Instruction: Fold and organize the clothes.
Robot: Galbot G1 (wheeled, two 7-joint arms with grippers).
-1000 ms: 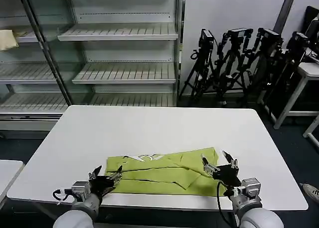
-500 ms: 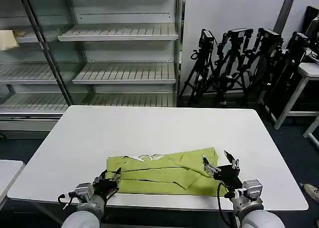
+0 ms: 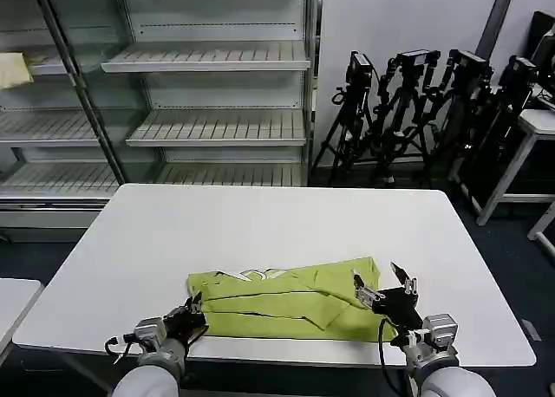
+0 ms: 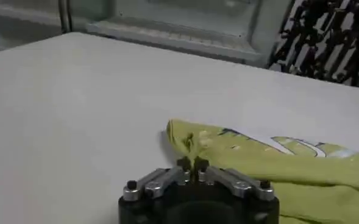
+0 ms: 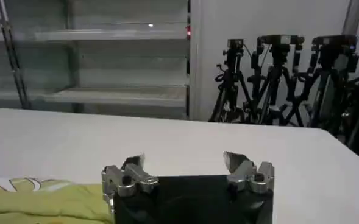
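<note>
Seemingly pressed together just short of the T-shirt (image 4: 270, 164), the left claw (image 4: 192, 163) could miss its corner, while the right claw (image 3: 382, 284) is spread beside the other end.

You face a white worktop (image 3: 260, 224); behind it stand empty shelving units (image 3: 208, 94), black tripods (image 3: 434, 111) and a white wall (image 3: 390, 24).

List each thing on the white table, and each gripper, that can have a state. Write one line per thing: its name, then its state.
Lime-green short-sleeved T-shirt: folded into a long strip, lying flat near the table's front edge.
Left gripper: shut, at the shirt's left end.
Right gripper: open, hovering over the shirt's right end.
White table: bears the shirt.
</note>
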